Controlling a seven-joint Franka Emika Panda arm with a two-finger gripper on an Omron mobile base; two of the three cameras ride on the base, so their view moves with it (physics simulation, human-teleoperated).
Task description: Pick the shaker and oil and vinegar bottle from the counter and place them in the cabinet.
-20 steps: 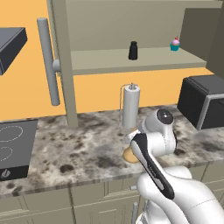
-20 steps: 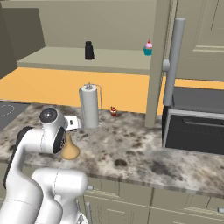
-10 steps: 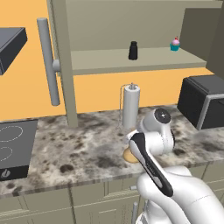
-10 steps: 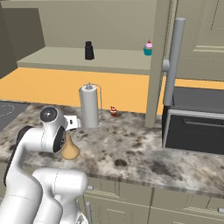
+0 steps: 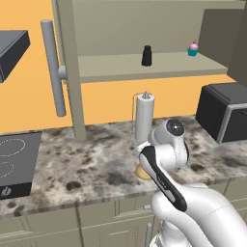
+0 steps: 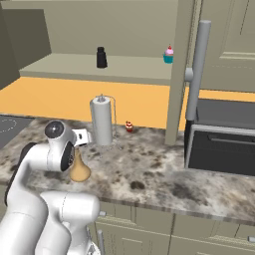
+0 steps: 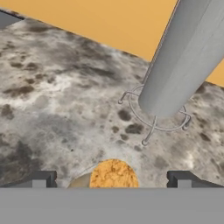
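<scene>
shaker (image 5: 146, 55) done, on cabinet (image 5: 144, 67) shelf, cupcake (image 5: 193, 48) at its 3 o'clock | oil and vinegar bottle (image 6: 78, 168) left, on counter (image 6: 159, 169) near paper-towel roll (image 6: 101, 121) | claw (image 7: 113, 179) spread, straddling orange stopper (image 7: 113, 174), nothing pinched | progress: roughly half.

A paper-towel roll (image 5: 144, 117) stands upright; a cupcake (image 5: 193, 48) sits above.
</scene>
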